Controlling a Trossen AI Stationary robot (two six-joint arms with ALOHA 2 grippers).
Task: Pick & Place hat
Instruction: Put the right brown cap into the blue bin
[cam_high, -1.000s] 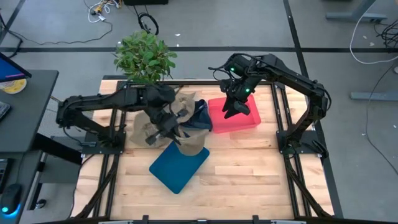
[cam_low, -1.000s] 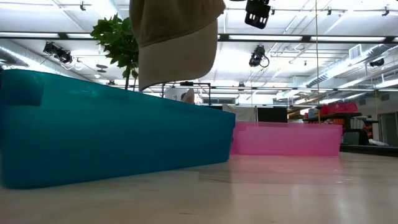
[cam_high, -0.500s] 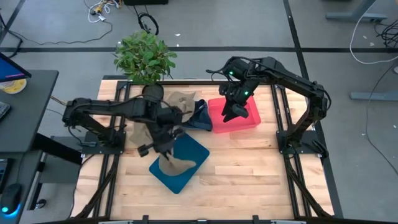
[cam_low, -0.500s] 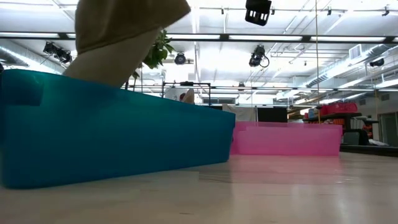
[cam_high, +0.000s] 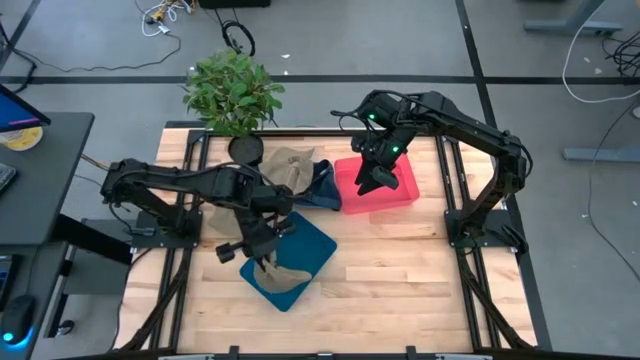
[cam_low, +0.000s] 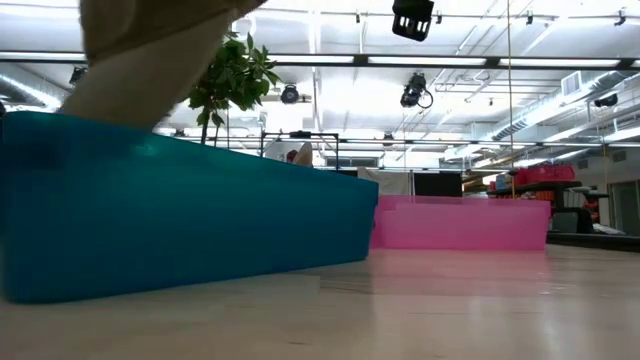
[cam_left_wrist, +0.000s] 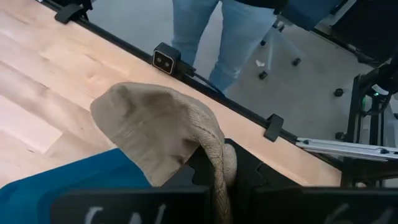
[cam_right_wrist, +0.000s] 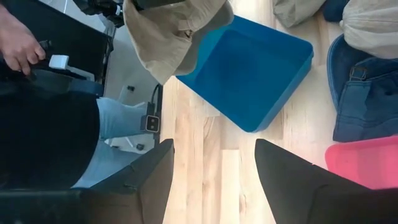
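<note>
A tan hat (cam_high: 275, 272) hangs from my left gripper (cam_high: 262, 247) over the near part of the blue bin (cam_high: 310, 245). In the low view the tan hat (cam_low: 150, 50) dips behind the blue bin's wall (cam_low: 190, 220). In the left wrist view the tan hat (cam_left_wrist: 155, 127) bulges out past my fingers. My right gripper (cam_high: 373, 182) waits open above the pink bin (cam_high: 400, 190). From its wrist view, my right gripper (cam_right_wrist: 214, 180) looks toward the tan hat (cam_right_wrist: 177, 31) and the blue bin (cam_right_wrist: 249, 68). My left gripper has the tan hat's rolled edge (cam_left_wrist: 216, 155) pinched between its two fingers, coming from above and pointing down. The crown hangs below the fingers and reaches inside the blue bin. Whether it rests on the bin's floor is hidden by the wall.
More tan hats (cam_high: 292, 163) and denim hats (cam_high: 322, 187) lie piled behind the blue bin, left of the pink bin. A potted plant (cam_high: 232, 90) stands at the far left corner. A person's legs (cam_left_wrist: 211, 37) and hand (cam_right_wrist: 18, 43) show beyond the near edge. Bare wood lies to the right (cam_high: 400, 270).
My left gripper carried the tan hat from above the pile toward the table's near edge and down. The hat, first hanging clear above the blue bin's far side, now dips into the bin's near part. The right arm stayed almost still.
</note>
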